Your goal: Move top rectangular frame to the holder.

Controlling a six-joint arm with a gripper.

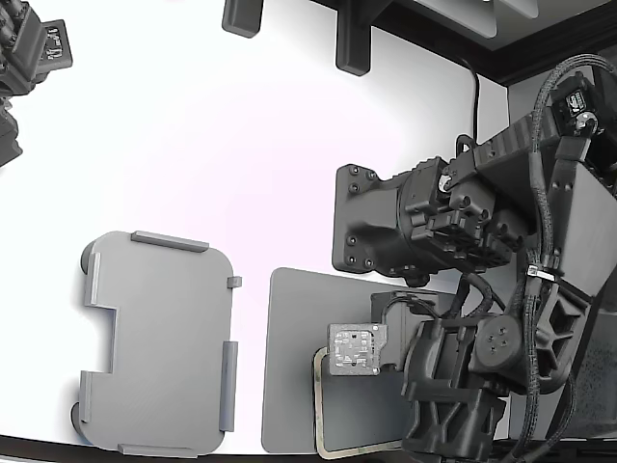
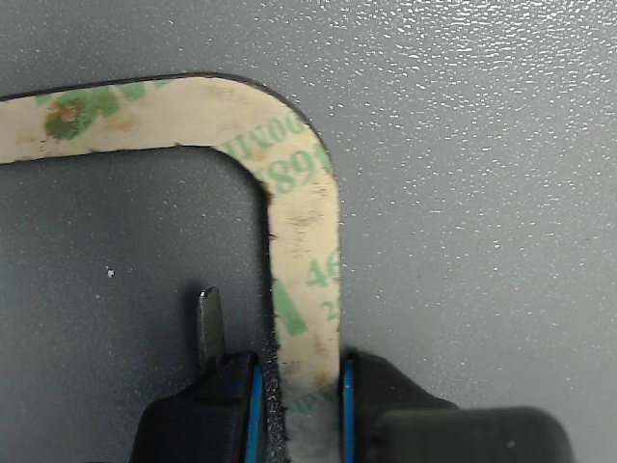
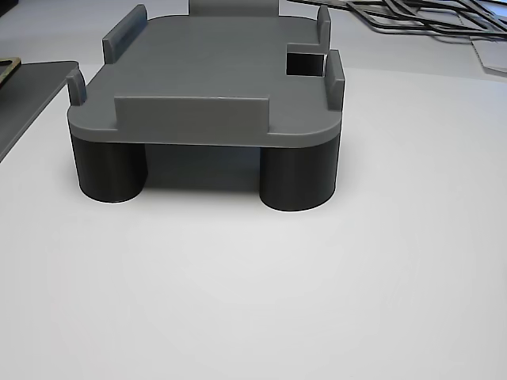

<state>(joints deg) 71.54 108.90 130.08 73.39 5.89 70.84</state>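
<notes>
The thin, light, probably bendy frame [image 2: 304, 241], lying on the dark mat [image 2: 463, 145], is pinched on one narrow side by the jaws; a gentle lift seems wise.

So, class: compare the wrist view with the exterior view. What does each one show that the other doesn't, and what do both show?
Only the wrist view shows the faint green printed marks on the beige frame and the tool with its fingers either side of one frame bar.

Only the exterior view shows the light grey holder with raised edge tabs, off to that view's left and bare, plus the arm and the white table.

Both show the frame lying on the dark grey mat.
</notes>
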